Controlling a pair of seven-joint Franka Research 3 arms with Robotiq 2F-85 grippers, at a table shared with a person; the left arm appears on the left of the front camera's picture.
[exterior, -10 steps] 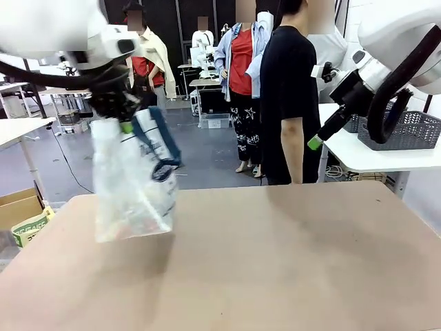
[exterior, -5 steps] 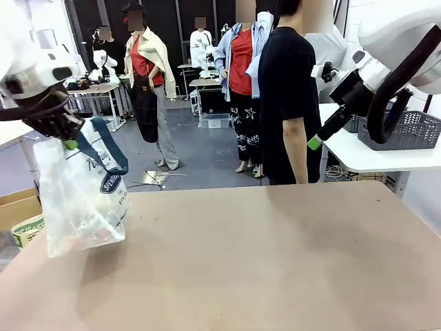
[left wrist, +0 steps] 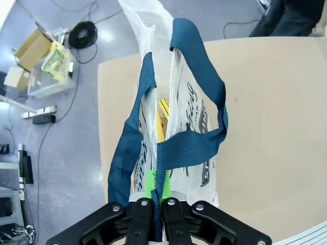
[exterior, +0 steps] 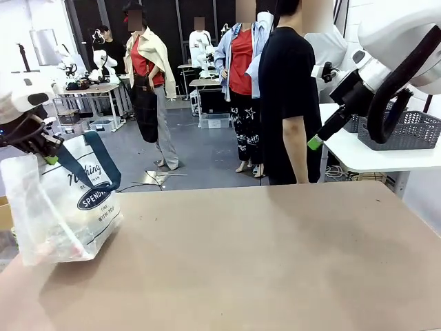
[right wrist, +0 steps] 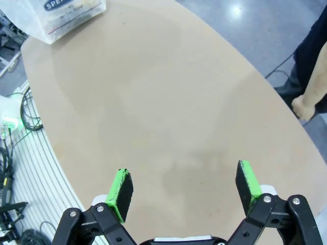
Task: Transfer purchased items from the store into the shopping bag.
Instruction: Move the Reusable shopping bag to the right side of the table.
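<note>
The shopping bag [exterior: 65, 207], clear plastic with navy straps and an oval logo, hangs at the table's left edge, its bottom low over the tabletop. My left gripper [exterior: 47, 157] is shut on one of its blue handles [left wrist: 153, 168]; in the left wrist view the gripper [left wrist: 156, 186] pinches the strap above the bag's mouth [left wrist: 191, 117]. Purchased items lie inside: a yellow one [left wrist: 162, 120] and reddish ones at the bottom [exterior: 52, 245]. My right gripper [exterior: 315, 143] hangs open and empty, high at the right; in the right wrist view it [right wrist: 184, 186] stands over bare tabletop, the bag [right wrist: 71, 13] far off.
A person in a black shirt [exterior: 289, 89] stands at the far side, one hand [right wrist: 306, 104] by the table's edge. A dark grey mesh basket [exterior: 403, 131] sits on a white side table [exterior: 358, 155] behind my right arm. The brown tabletop [exterior: 262, 255] is bare.
My left arm has carried the bag leftward and downward, from over the table's left part to its left edge. The right arm has not moved.
</note>
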